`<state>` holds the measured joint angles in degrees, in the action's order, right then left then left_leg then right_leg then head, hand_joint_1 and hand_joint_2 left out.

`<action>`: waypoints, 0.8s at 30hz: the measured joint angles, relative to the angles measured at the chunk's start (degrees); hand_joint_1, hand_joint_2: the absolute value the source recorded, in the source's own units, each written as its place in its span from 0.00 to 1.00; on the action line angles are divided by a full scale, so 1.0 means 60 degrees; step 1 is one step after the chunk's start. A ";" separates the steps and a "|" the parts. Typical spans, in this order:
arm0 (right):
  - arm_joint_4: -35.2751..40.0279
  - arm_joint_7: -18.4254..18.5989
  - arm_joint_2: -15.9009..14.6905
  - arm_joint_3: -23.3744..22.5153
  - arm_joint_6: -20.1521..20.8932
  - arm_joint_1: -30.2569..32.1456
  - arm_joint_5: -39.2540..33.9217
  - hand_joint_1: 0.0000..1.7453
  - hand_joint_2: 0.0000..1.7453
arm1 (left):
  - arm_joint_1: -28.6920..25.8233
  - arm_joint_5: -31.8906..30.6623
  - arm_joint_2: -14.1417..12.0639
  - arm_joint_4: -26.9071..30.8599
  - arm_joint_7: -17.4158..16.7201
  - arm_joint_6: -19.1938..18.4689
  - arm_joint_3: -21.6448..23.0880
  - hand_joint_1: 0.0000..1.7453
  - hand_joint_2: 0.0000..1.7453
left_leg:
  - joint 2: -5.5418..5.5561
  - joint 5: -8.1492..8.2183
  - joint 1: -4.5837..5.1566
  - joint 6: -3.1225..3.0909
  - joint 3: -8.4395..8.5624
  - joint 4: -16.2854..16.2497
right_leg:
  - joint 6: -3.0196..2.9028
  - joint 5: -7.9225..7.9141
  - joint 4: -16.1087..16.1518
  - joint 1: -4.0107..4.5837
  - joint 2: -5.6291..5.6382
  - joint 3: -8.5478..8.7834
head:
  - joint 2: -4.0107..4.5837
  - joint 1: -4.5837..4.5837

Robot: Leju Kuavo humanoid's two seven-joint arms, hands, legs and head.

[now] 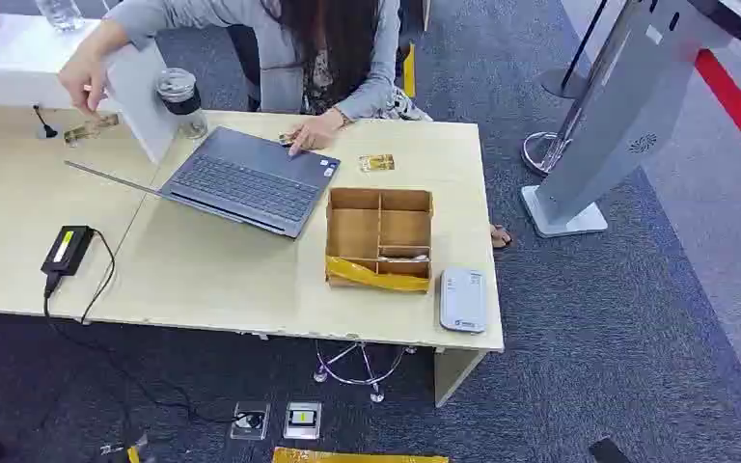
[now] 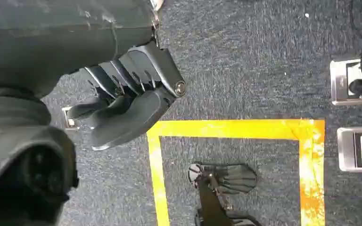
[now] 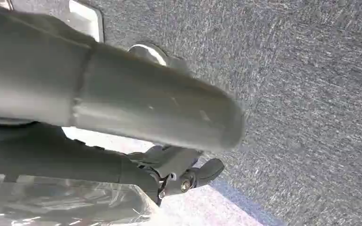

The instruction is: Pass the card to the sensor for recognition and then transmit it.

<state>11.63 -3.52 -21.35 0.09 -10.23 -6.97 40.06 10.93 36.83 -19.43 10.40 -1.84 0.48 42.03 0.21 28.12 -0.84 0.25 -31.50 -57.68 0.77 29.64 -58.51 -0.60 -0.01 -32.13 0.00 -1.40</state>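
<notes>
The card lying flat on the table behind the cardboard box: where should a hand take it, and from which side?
The card lies flat and alone on the table, beyond the cardboard box. Probably best to come from above, over the box, and pinch across its short edges. Being thin and flat, it may need sliding to lift an edge.

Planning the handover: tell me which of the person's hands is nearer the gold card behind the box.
Their left hand, at the laptop corner beside the gold card. Their right hand is far off, beyond the laptop, at the white counter.
</notes>
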 joint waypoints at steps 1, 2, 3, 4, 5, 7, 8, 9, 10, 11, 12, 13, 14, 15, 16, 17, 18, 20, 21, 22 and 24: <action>-0.0003 0.0003 0.0004 0.0000 -0.0007 0.0000 0.0026 0.00 0.00 | -0.0002 0.0058 0.0004 0.0000 0.0011 0.0030 0.0018 0.71 0.00 | 0.0000 0.0000 0.0000 0.0000 0.0000 0.0000 | 0.0000 0.0000 0.0000 0.0000 0.0000 0.0000 | 0.0000 0.0000; -0.0003 0.0014 0.0007 0.0000 -0.0007 0.0000 0.0084 0.00 0.00 | -0.0002 0.0055 0.0004 0.0000 0.0029 0.0022 0.0033 0.14 0.00 | 0.0000 0.0000 0.0000 0.0000 -0.0001 0.0000 | 0.0000 0.0000 0.0000 0.0000 0.0000 0.0000 | 0.0000 0.0000; 0.0000 0.0039 0.0007 0.0000 -0.0007 0.0000 0.0102 0.00 0.00 | -0.0003 0.0055 0.0004 0.0000 0.0040 0.0015 0.0047 0.14 0.00 | 0.0000 0.0000 0.0000 0.0000 -0.0001 0.0000 | 0.0000 0.0000 0.0000 0.0000 0.0000 0.0000 | 0.0000 0.0000; -0.0003 0.0069 0.0018 0.0000 0.0000 0.0002 0.0113 0.00 0.00 | -0.0010 0.0051 0.0004 0.0000 0.0062 -0.0007 0.0058 0.00 0.00 | 0.0000 0.0000 0.0000 0.0000 -0.0001 0.0000 | 0.0000 0.0000 0.0000 0.0000 0.0000 0.0000 | 0.0000 0.0000; -0.0003 0.0076 0.0018 0.0000 0.0000 0.0002 0.0117 0.00 0.00 | -0.0018 0.0055 0.0004 0.0000 0.0069 -0.0011 0.0062 0.00 0.00 | 0.0000 0.0000 0.0000 0.0000 -0.0001 0.0000 | 0.0000 0.0000 0.0000 0.0000 -0.0001 0.0000 | 0.0000 0.0000; -0.0003 0.0113 0.0015 0.0000 0.0000 0.0002 0.0109 0.00 0.00 | -0.0035 0.0120 0.0004 0.0000 0.0069 0.0051 0.0073 0.00 0.00 | 0.0000 0.0000 0.0000 0.0000 -0.0001 0.0000 | 0.0000 0.0000 0.0000 0.0000 -0.0001 0.0000 | 0.0000 -0.0003; -0.0003 0.0153 0.0015 0.0000 -0.0011 0.0003 0.0102 0.00 0.00 | -0.0052 0.0171 0.0004 0.0000 0.0069 0.0091 0.0073 0.00 0.00 | 0.0000 0.0001 0.0000 0.0001 -0.0001 0.0000 | 0.0000 0.0000 0.0000 0.0000 0.0000 0.0000 | 0.0000 0.0000; -0.0003 0.0171 0.0015 0.0000 -0.0015 0.0006 0.0106 0.00 0.00 | -0.0072 0.0178 0.0004 0.0000 0.0069 0.0113 0.0073 0.00 0.00 | 0.0000 0.0001 0.0000 0.0001 -0.0001 0.0000 | 0.0000 0.0000 0.0000 0.0000 0.0000 0.0000 | 0.0000 0.0000; -0.0003 0.0182 0.0015 0.0000 -0.0011 0.0008 0.0113 0.00 0.00 | -0.0093 0.0175 0.0004 0.0000 0.0069 0.0113 0.0073 0.00 0.00 | 0.0000 0.0003 0.0000 0.0003 -0.0001 0.0000 | 0.0000 0.0000 0.0000 0.0000 0.0000 0.0000 | 0.0000 0.0000; -0.0003 0.0189 0.0015 0.0000 -0.0004 0.0008 0.0106 0.00 0.00 | -0.0110 0.0175 0.0004 0.0000 0.0069 0.0113 0.0076 0.00 0.00 | 0.0000 0.0003 0.0000 0.0003 -0.0001 0.0000 | 0.0000 0.0000 0.0000 0.0000 0.0000 -0.0001 | 0.0000 0.0000; -0.0003 0.0189 0.0015 0.0000 0.0000 0.0009 0.0099 0.00 0.00 | -0.0119 0.0178 0.0004 0.0000 0.0069 0.0113 0.0080 0.00 0.00 | 0.0000 0.0003 0.0000 0.0004 -0.0001 0.0000 | 0.0000 0.0000 0.0000 0.0000 0.0000 -0.0001 | 0.0000 0.0000; -0.0003 0.0182 0.0015 0.0000 0.0007 0.0009 0.0091 0.00 0.00 | -0.0141 0.0233 0.0004 0.0000 0.0069 0.0139 0.0080 0.00 0.00 | 0.0000 0.0003 0.0000 0.0004 -0.0001 0.0000 | 0.0000 0.0000 0.0000 0.0000 0.0000 0.0000 | 0.0000 -0.0003; -0.0003 0.0189 0.0015 0.0000 0.0054 0.0008 0.0081 0.00 0.00 | -0.0153 0.0262 0.0004 0.0000 0.0069 0.0146 0.0080 0.00 0.00 | 0.0000 0.0003 0.0000 0.0004 -0.0001 0.0000 | 0.0000 0.0000 0.0000 0.0000 -0.0001 0.0000 | 0.0000 0.0000; -0.0003 0.0225 0.0015 0.0000 0.0120 0.0007 0.0048 0.00 0.00 | -0.0160 0.0262 0.0004 0.0000 0.0069 0.0146 0.0080 0.00 0.00 | 0.0000 0.0003 0.0000 0.0004 -0.0001 0.0000 | 0.0000 0.0000 0.0000 0.0000 -0.0001 0.0000 | 0.0000 0.0000; -0.0003 0.0276 0.0015 0.0000 0.0218 0.0009 -0.0011 0.00 1.00 | -0.0169 0.0262 0.0004 0.0000 0.0069 0.0142 0.0080 0.00 0.00 | 0.0000 0.0003 0.0000 0.0004 -0.0001 0.0000 | 0.0000 0.0000 0.0000 0.0000 -0.0002 0.0000 | 0.0000 0.0000; -0.0003 0.0302 0.0015 0.0000 0.0255 0.0010 -0.0036 0.00 1.00 | -0.0173 0.0262 0.0004 0.0000 0.0069 0.0142 0.0080 0.00 0.00 | 0.0000 0.0003 0.0000 0.0004 -0.0001 0.0000 | 0.0000 0.0000 0.0000 0.0000 -0.0001 0.0000 | 0.0000 0.0000; -0.0003 0.0313 0.0015 0.0000 0.0273 0.0009 -0.0058 0.00 1.00 | -0.0174 0.0262 0.0004 0.0000 0.0069 0.0142 0.0080 0.00 0.00 | 0.0000 0.0003 0.0000 0.0004 -0.0001 0.0000 | 0.0000 0.0000 0.0000 0.0000 -0.0001 0.0000 | 0.0000 0.0000; -0.0003 0.0328 -0.0014 -0.0007 0.0299 0.0009 -0.0287 0.00 1.00 | -0.0175 0.0309 0.0004 0.0000 0.0069 0.0161 0.0080 0.00 0.00 | 0.0000 0.0003 0.0000 0.0004 -0.0001 0.0000 | 0.0000 0.0000 0.0000 -0.0001 -0.0001 0.0000 | 0.0000 0.0000; -0.0003 0.0320 -0.0055 -0.0029 0.0259 0.0009 -0.0404 0.00 1.00 | -0.0179 0.0353 0.0004 0.0000 0.0069 0.0179 0.0083 0.00 0.00 | 0.0000 0.0003 0.0001 0.0004 -0.0001 0.0000 | 0.0000 0.0000 0.0000 -0.0002 -0.0001 0.0000 | 0.0000 0.0000; -0.0003 0.0277 -0.0105 -0.0076 0.0240 0.0008 -0.0560 0.00 1.00 | -0.0180 0.0353 0.0004 0.0000 0.0069 0.0179 0.0084 0.00 0.00 | 0.0000 0.0003 0.0004 0.0003 -0.0001 0.0000 | 0.0000 0.0000 0.0000 -0.0006 -0.0002 0.0000 | 0.0000 0.0000; -0.0003 0.0161 -0.0240 -0.0182 0.0233 0.0001 -0.0837 0.00 1.00 | -0.0185 0.0350 -0.0007 -0.0004 0.0069 0.0161 0.0084 0.00 0.00 | 0.0000 0.0003 0.0005 0.0003 -0.0003 0.0000 | 0.0000 0.0000 0.0000 -0.0008 -0.0003 0.0001 | 0.0000 0.0000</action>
<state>11.61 -2.55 -22.79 -1.00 -8.83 -6.97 35.04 9.82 38.93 -19.47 10.38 -1.42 1.44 42.53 0.21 28.14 -0.81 0.27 -31.52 -57.68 0.78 29.64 -58.51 -0.65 -0.03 -32.12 0.00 -1.40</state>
